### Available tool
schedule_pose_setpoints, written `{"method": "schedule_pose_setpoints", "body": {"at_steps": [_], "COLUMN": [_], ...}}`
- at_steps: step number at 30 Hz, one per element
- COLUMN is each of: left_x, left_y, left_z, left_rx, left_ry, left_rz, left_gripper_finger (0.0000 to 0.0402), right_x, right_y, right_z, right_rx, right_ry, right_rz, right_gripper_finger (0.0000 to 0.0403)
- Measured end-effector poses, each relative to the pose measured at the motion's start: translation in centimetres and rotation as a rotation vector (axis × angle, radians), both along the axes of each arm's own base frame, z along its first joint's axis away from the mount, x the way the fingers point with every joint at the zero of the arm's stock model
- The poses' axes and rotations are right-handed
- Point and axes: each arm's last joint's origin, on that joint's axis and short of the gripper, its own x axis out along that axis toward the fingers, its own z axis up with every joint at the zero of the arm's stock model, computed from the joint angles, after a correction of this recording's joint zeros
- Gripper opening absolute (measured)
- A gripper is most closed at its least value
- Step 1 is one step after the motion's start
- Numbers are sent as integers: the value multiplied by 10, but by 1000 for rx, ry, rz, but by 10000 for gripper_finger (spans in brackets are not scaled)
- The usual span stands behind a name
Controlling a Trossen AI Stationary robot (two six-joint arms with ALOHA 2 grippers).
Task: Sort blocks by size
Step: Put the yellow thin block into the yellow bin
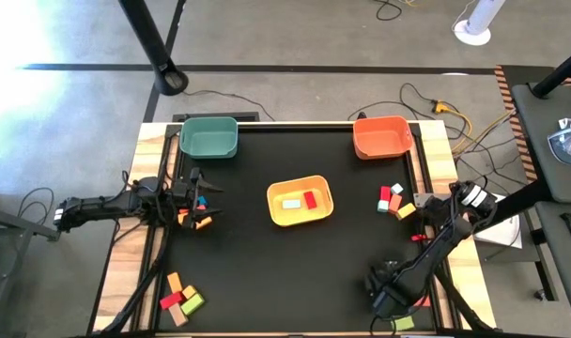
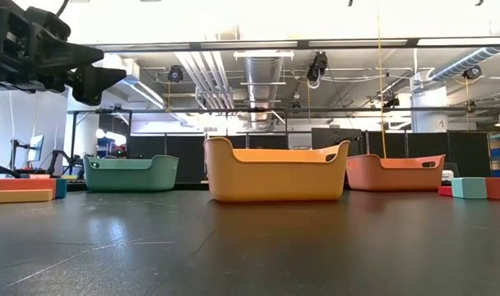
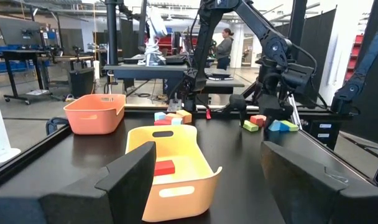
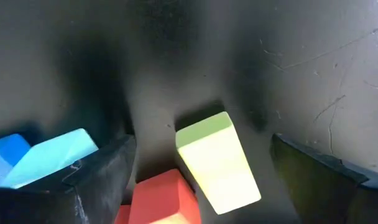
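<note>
the right gripper [image 4: 195, 180], fingers spread, hung over a green block [image 4: 217, 162] far from the yellow bin [image 1: 300, 202], apparently to grasp it; left gripper [image 3: 207, 180] gaped empty.

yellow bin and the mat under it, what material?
Yellow bin: looks like moulded plastic, smooth semi-matte, with rounded rim and cut-out handles. Black mat: probably rubber or vinyl, dull sheen, fine scratches and soft reflections. Neither is certain from looks alone.
</note>
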Motion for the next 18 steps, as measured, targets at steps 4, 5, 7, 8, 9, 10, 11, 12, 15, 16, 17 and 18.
{"method": "schedule_pose_setpoints", "body": {"at_steps": [4,5,7,8,9,10,11,12,15,16,17,18], "left_x": [0,0,0,0,0,0,0,0,0,0,0,0], "left_y": [0,0,0,0,0,0,0,0,0,0,0,0], "left_z": [0,0,0,0,0,0,0,0,0,0,0,0], "left_rx": [0,0,0,0,0,0,0,0,0,0,0,0], "left_ry": [0,0,0,0,0,0,0,0,0,0,0,0], "left_rz": [0,0,0,0,0,0,0,0,0,0,0,0], "left_gripper_finger": [274,274,274,274,274,274,274,274,274,274,274,274], "right_x": [-1,-1,-1,-1,-1,-1,-2,-2,-3,-4,-4,-4], "right_y": [-1,-1,-1,-1,-1,-2,-2,-2,-4,-5,-5,-5], "right_z": [-2,-2,-2,-3,-3,-3,-4,-4,-6,-7,-7,-7], "right_rx": [5,7,12,13,13,13,12,10,6,4,3,-1], "right_ry": [2,3,2,3,5,7,9,10,16,18,20,22], "right_rz": [20,28,51,59,68,74,76,77,76,79,83,84], "right_gripper_finger": [347,337,311,297,281,266,250,235,194,181,168,156]}}
